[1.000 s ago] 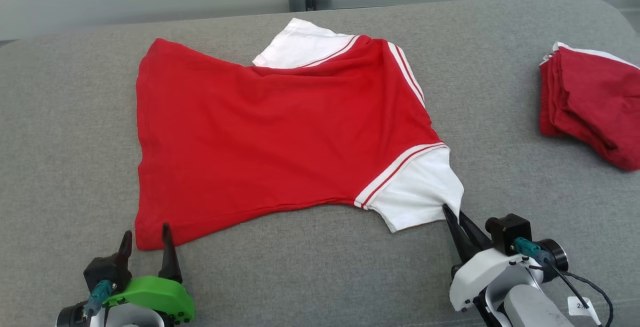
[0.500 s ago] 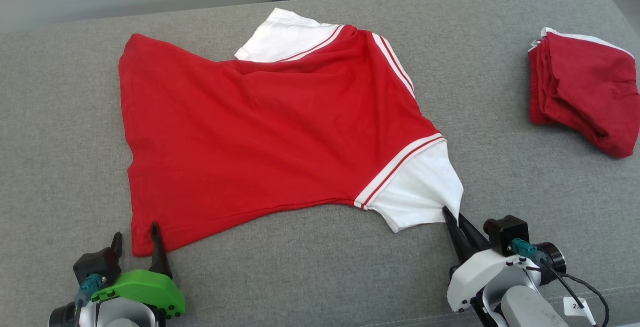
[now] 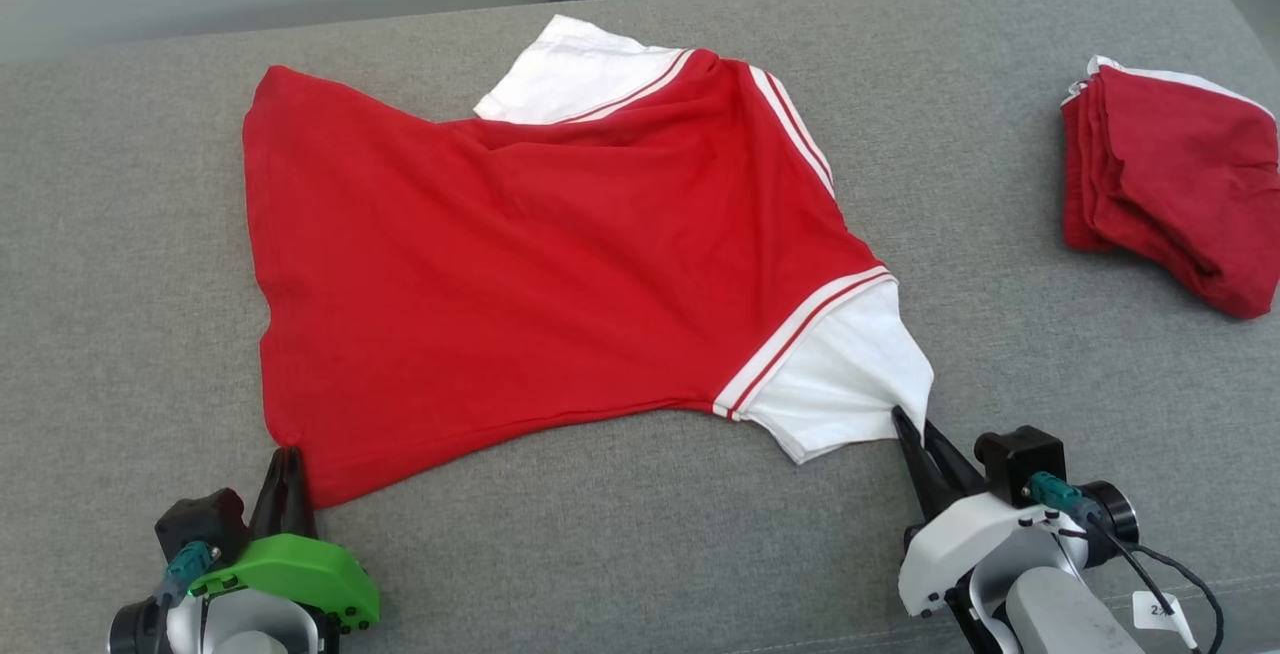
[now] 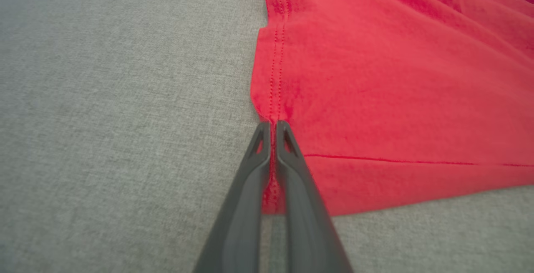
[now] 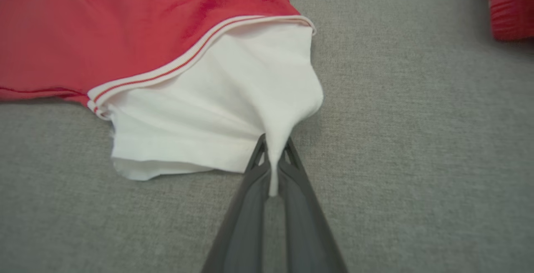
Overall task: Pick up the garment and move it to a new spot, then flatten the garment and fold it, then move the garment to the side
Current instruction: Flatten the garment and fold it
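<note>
Pinching soft red knit garment (image 3: 540, 264): left claw (image 3: 285, 454) hem corner (image 3: 315, 479), right claw (image 3: 908, 421) white sleeve (image 3: 850, 374).

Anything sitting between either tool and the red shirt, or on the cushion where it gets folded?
Nothing visible. The left tool is shut on the red shirt at its hem corner, the right tool on its white sleeve. The grey cushion around the shirt is bare; the folded red pile lies apart at the far right.

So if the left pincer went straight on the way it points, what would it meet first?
The red shirt: the left pincer is shut on its hem corner, so it would probably bunch that cloth.
</note>
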